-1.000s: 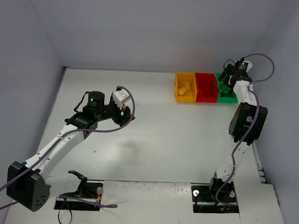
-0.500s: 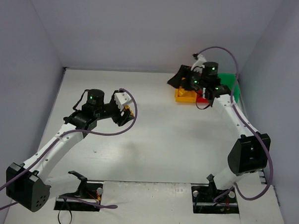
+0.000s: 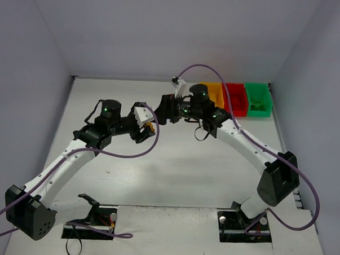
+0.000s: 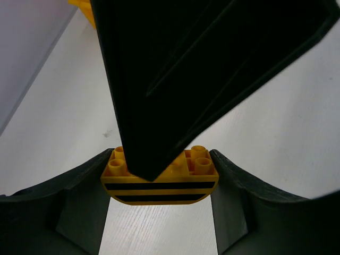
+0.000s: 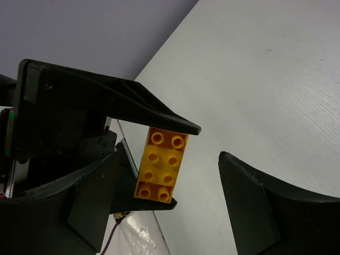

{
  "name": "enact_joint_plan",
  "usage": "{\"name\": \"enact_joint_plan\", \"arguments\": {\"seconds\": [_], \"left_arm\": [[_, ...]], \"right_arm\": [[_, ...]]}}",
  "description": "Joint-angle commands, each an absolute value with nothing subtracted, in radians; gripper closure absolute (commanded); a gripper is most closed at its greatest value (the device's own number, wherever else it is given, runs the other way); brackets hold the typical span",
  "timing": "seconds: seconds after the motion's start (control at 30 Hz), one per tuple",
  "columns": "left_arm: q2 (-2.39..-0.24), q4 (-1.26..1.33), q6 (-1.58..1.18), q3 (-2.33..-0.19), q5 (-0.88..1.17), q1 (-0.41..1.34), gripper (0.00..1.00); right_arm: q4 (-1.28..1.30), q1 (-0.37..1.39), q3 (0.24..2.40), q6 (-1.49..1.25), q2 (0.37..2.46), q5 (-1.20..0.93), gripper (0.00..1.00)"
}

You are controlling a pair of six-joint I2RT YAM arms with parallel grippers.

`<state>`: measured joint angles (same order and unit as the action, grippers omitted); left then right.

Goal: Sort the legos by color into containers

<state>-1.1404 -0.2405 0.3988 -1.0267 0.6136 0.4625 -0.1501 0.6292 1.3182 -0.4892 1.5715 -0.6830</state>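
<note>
The right gripper (image 3: 161, 114) has swung away from the green plastic bin (image 3: 257, 99) to mid-table. Its jaws are spread wide, and the small yellow studded plastic brick (image 5: 161, 164) shows between them. The left gripper (image 3: 147, 128) clamps that brick above the white table (image 3: 173, 173), well apart from the bin.

White table (image 3: 185, 162) boxed in by a plain grey-lilac back wall (image 3: 174, 31), left wall (image 3: 25, 87) and right wall (image 3: 320, 111), paler panel (image 3: 171, 223) along its near edge.
</note>
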Motion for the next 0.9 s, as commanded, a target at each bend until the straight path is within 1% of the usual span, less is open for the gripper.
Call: {"name": "enact_joint_plan", "arguments": {"seconds": [0.0, 0.23, 0.37, 0.47, 0.5, 0.57, 0.6, 0.63, 0.67, 0.7, 0.77, 0.8, 0.83, 0.87], "left_arm": [[-1.103, -0.207, 0.428, -1.092, 0.635, 0.466, 1.0], [-1.094, -0.195, 0.417, -1.092, 0.62, 0.466, 1.0], [-1.092, -0.183, 0.41, -1.089, 0.621, 0.466, 1.0], [-1.092, -0.183, 0.408, -1.088, 0.623, 0.466, 1.0], [-1.092, -0.183, 0.407, -1.086, 0.623, 0.466, 1.0], [-1.097, -0.183, 0.403, -1.078, 0.621, 0.466, 1.0], [-1.097, -0.184, 0.399, -1.075, 0.618, 0.466, 1.0], [-1.1, -0.18, 0.394, -1.066, 0.617, 0.466, 1.0], [-1.098, -0.176, 0.388, -1.06, 0.614, 0.466, 0.95], [-1.1, -0.17, 0.374, -1.054, 0.598, 0.465, 0.9], [-1.095, -0.138, 0.342, -1.017, 0.556, 0.465, 0.57], [-1.095, -0.138, 0.325, -1.017, 0.555, 0.465, 0.57], [-1.097, -0.127, 0.307, -1.012, 0.511, 0.466, 0.36], [-1.097, -0.115, 0.284, -1.008, 0.488, 0.465, 0.3]], "right_arm": [[-0.253, 0.656, 1.376, -0.509, 1.58, -0.692, 0.29], [-0.255, 0.706, 1.382, -0.514, 1.624, -0.686, 0.31], [-0.253, 0.724, 1.382, -0.52, 1.643, -0.69, 0.35], [-0.253, 0.735, 1.381, -0.515, 1.644, -0.69, 0.5], [-0.253, 0.733, 1.381, -0.512, 1.644, -0.689, 0.64], [-0.25, 0.733, 1.381, -0.505, 1.64, -0.675, 0.81], [-0.252, 0.732, 1.381, -0.5, 1.635, -0.67, 0.92], [-0.249, 0.732, 1.382, -0.494, 1.634, -0.666, 0.97], [-0.242, 0.729, 1.384, -0.482, 1.629, -0.652, 1.0], [-0.236, 0.726, 1.387, -0.473, 1.628, -0.643, 1.0], [-0.193, 0.695, 1.393, -0.43, 1.618, -0.615, 1.0], [-0.193, 0.68, 1.393, -0.43, 1.618, -0.601, 1.0], [-0.184, 0.663, 1.39, -0.422, 1.615, -0.583, 1.0], [-0.175, 0.643, 1.385, -0.416, 1.609, -0.571, 1.0]]}}
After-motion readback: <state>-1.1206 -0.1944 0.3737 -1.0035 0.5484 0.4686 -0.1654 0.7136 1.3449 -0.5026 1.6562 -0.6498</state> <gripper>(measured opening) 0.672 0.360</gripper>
